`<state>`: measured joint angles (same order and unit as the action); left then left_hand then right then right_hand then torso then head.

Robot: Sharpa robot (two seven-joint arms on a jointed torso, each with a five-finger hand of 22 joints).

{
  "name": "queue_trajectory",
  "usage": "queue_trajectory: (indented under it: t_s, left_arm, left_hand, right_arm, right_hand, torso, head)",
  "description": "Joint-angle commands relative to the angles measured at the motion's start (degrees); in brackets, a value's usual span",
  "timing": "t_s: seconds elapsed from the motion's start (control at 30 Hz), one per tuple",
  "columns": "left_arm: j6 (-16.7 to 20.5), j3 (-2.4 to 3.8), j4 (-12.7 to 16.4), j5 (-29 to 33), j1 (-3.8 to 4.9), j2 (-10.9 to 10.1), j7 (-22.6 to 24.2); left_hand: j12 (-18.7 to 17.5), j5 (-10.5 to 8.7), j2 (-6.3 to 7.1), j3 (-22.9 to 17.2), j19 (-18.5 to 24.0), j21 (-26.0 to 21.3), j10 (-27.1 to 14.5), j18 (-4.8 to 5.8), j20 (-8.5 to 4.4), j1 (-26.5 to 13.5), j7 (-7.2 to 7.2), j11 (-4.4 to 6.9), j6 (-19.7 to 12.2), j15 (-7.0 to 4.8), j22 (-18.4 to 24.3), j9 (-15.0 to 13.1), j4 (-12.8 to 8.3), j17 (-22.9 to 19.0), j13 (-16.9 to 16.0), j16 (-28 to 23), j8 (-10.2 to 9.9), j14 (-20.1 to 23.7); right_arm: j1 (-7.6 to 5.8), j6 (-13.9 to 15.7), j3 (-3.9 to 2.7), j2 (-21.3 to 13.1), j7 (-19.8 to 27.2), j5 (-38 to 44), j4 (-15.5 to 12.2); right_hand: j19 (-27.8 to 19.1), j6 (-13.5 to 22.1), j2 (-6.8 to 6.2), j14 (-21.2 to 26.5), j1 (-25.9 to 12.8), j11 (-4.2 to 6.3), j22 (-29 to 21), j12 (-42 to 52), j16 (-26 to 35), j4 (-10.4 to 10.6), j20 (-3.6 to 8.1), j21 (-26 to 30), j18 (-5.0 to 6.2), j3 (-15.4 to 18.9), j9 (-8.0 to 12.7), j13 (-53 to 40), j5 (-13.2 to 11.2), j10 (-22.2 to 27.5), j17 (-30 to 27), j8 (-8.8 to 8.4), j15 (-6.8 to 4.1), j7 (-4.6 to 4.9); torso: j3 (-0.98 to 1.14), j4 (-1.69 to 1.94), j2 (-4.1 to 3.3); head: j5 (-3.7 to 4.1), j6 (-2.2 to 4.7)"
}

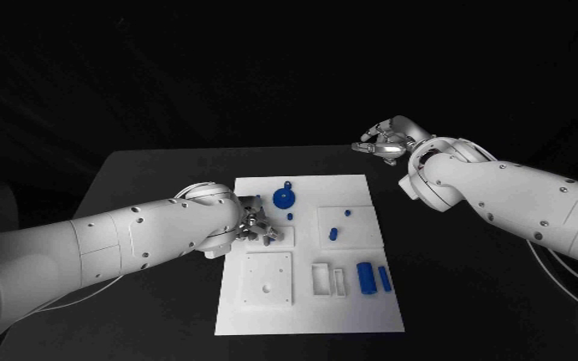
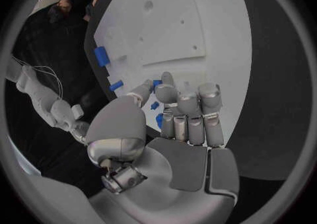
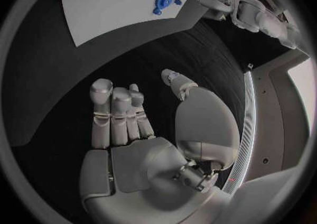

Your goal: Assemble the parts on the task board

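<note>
Left hand [image 1: 256, 226] low over left side of task board [image 1: 362, 311], fingers curled in; small blue piece [image 2: 159, 121] just past its fingertips, cannot tell if held. Round blue part [image 1: 284, 197] sits near board's far end. Two small blue pegs [image 1: 334, 232] stand on rectangular plate at board's right side. Two blue cylinders [image 1: 373, 278] lie loose near right edge, beside empty slots. Right hand [image 1: 387, 141] off board, far back over black table [image 1: 144, 169], fingers loosely bent, holding nothing. Job looks only partly done: cylinders not placed yet.
</note>
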<state>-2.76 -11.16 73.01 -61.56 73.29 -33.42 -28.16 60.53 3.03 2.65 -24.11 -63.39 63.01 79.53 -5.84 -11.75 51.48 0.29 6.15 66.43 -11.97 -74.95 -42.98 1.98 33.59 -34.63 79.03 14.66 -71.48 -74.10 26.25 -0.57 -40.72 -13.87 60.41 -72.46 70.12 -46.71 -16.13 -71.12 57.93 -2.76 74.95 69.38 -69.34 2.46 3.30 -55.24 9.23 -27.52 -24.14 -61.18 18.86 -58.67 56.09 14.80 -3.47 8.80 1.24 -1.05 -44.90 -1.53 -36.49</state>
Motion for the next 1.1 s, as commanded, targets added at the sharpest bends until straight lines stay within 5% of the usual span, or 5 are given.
queue_trajectory:
  t_s: [0.03, 0.33, 0.7, 1.1]
  left_arm:
    - [-0.8, -0.12, -0.7, 0.3, -0.14, 0.3, -0.2]
    - [-0.8, -0.13, -1.1, 0.7, -0.14, 0.3, 0.0]
    - [-1.5, -0.13, -1.6, 0.9, -0.14, 0.4, -0.4]
    - [-1.7, -0.13, -1.7, 1.7, -0.14, 0.1, -0.4]
  left_hand:
    - [0.1, 0.09, -0.37, 0.0, -0.4, 0.2, -0.3, -2.02, -4.26, 0.6, 0.0, 0.08, -0.3, -0.35, -0.9, 0.1, -0.5, 0.1, -0.1, 0.0, 0.0, -0.3]
    - [0.1, 0.48, -2.3, -0.4, -0.2, 0.4, -0.3, -2.1, -4.13, 1.5, 0.07, 0.02, -0.3, -0.28, -0.8, 0.2, -2.5, 0.7, -0.2, -0.2, 0.0, -0.3]
    - [-0.1, 10.65, -4.74, -3.2, 0.0, 0.9, -0.2, -1.71, -3.78, 0.6, 0.32, -0.24, -0.4, -0.02, -0.7, 0.3, -10.9, 2.2, -0.4, -1.1, 0.2, -0.6]
    - [-0.3, 19.74, -5.12, -6.3, -0.5, 1.2, 0.0, -1.49, -3.79, -4.0, 0.39, -0.32, -0.5, 0.06, -0.4, 0.2, -13.6, 3.5, -0.5, -1.8, 0.4, -1.1]
  right_arm:
    - [0.03, -0.8, -0.01, 0.1, 0.4, 0.2, -0.1]
    - [0.03, -0.9, -0.01, 0.0, 0.4, 0.2, 0.0]
    - [0.03, -0.9, -0.01, 0.1, 0.5, 0.2, 0.0]
    - [0.04, -0.9, -0.01, 0.1, 0.5, 0.2, 0.1]
  right_hand:
    - [-0.1, -0.2, -0.08, 0.1, -0.3, 0.14, 0.9, 0.1, -0.1, 0.3, 0.4, 0.4, 5.77, -0.1, 0.1, 0.1, 0.3, 0.3, -0.1, 0.35, -0.24, 0.36]
    - [-0.1, -0.2, -0.07, 0.1, -0.3, 0.14, 0.9, 0.2, -0.1, 0.3, 0.41, 0.4, 5.77, -0.1, 0.1, 0.1, 0.3, 0.3, -0.1, 0.35, -0.25, 0.36]
    - [-0.1, -0.2, -0.07, 0.1, -0.2, 0.14, 0.9, 0.2, -0.1, 0.3, 0.41, 0.4, 5.77, -0.1, 0.1, 0.1, 0.3, 0.3, -0.1, 0.36, -0.25, 0.36]
    - [-0.1, -0.2, -0.05, 0.1, -0.2, 0.14, 0.9, 0.2, -0.1, 0.3, 0.41, 0.4, 5.77, 0.0, 0.1, 0.2, 0.4, 0.3, -0.1, 0.36, -0.25, 0.35]
  torso:
    - [0.02, -0.05, -0.04]
    - [-0.02, 0.06, 0.04]
    - [-0.05, 0.07, 0.03]
    - [-0.08, 0.09, 0.04]
  head:
    - [-0.01, -0.05]
    - [0.26, -0.13]
    - [0.19, -0.15]
    - [0.05, -0.11]
